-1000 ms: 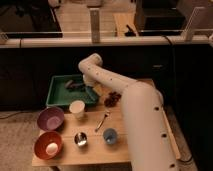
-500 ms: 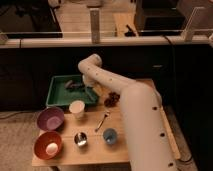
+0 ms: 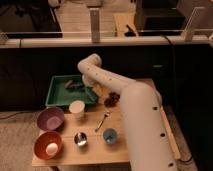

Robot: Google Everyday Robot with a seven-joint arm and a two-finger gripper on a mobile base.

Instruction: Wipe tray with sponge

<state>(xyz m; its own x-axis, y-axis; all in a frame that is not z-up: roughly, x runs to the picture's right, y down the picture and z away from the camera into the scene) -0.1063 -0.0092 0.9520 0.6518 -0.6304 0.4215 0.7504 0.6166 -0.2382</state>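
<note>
Currently we are seeing the claw (image 3: 75, 86) low inside the green tray (image 3: 56, 96), far left on the desk (image 3: 92, 155). We cannot tell its grip, and we are finding what looks like the sponge by the tray's right rim. We are judging the sponge soft and light, best pinched mid-block.

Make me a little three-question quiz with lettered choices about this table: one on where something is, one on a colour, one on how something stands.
1. Where is the end effector?
A. over the red bowl
B. down in the tray
C. beside the spoon

2. What colour is the tray?
A. green
B. yellow
C. white

3. How does the cream cup stand?
A. lying on its side
B. upright on the table
C. stacked in the purple bowl

Answers:
1 B: the arm bends down and its tip sits inside the tray's rim.
2 A: its floor and raised rim are both green.
3 B: its round mouth faces up, just in front of the tray.
</note>
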